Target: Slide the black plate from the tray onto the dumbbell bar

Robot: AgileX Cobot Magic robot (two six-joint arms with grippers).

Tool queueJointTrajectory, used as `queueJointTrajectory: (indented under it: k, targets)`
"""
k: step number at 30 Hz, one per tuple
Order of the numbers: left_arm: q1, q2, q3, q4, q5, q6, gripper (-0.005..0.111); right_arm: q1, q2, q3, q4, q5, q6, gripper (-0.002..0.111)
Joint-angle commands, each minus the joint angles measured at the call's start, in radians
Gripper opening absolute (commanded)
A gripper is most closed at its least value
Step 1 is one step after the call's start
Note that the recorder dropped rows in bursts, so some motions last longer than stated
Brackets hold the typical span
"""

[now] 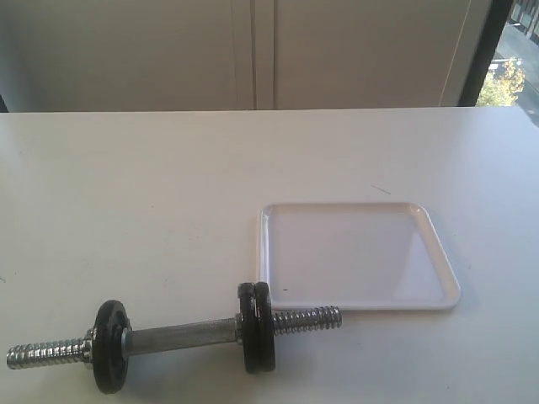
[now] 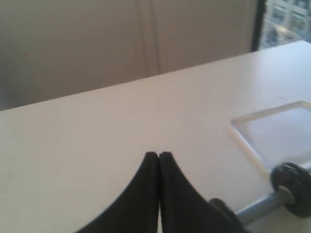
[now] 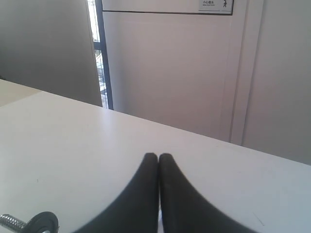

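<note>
The dumbbell bar (image 1: pixel 181 334) lies near the table's front edge, chrome with threaded ends. One black plate (image 1: pixel 110 346) sits on its left part. Two more black plates (image 1: pixel 256 327) stand pressed together on its right part, close to the tray's front left corner. The white tray (image 1: pixel 438 252) holds nothing. Neither gripper shows in the exterior view. My left gripper (image 2: pixel 158 155) is shut on nothing, above bare table, with the bar (image 2: pixel 262 206), a plate (image 2: pixel 293 187) and the tray (image 2: pixel 243 131) off to one side. My right gripper (image 3: pixel 158 156) is shut and empty too; a plate (image 3: pixel 43 223) and a threaded end (image 3: pixel 10 221) show at the frame's corner.
A white table (image 1: pixel 168 194) spreads around the bar and tray. A pale wall and panels stand behind it, with a window (image 1: pixel 505 59) at the far right.
</note>
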Motion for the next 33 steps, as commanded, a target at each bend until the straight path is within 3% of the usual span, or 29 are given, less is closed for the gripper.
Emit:
queueJointTrajectory:
  k: [1,4,7,20,27,33]
  targets:
    - [0.201,-0.070,0.004,0.005,-0.002,-0.006,0.000,-0.005,-0.003,0.007,0.008,-0.010,0.002,0.000]
    - [0.289,-0.140,0.004,0.016,-0.002,-0.005,0.000,-0.005,-0.003,0.007,0.008,-0.010,0.002,0.000]
    - [0.330,-0.220,0.004,0.016,-0.002,-0.005,0.000,-0.005,-0.003,0.007,0.008,-0.010,0.002,0.000]
    - [0.340,-0.222,-0.006,0.013,-0.013,-0.005,0.000,-0.005,-0.012,0.007,0.008,0.000,0.002,0.000]
    - [0.347,-0.210,0.184,-0.265,-0.054,-0.005,0.000,-0.005,-0.012,0.007,0.008,-0.002,0.002,0.000]
    - [0.406,-0.222,0.407,-0.226,-0.054,-0.005,0.000,-0.005,-0.012,0.007,0.008,-0.002,0.016,0.000]
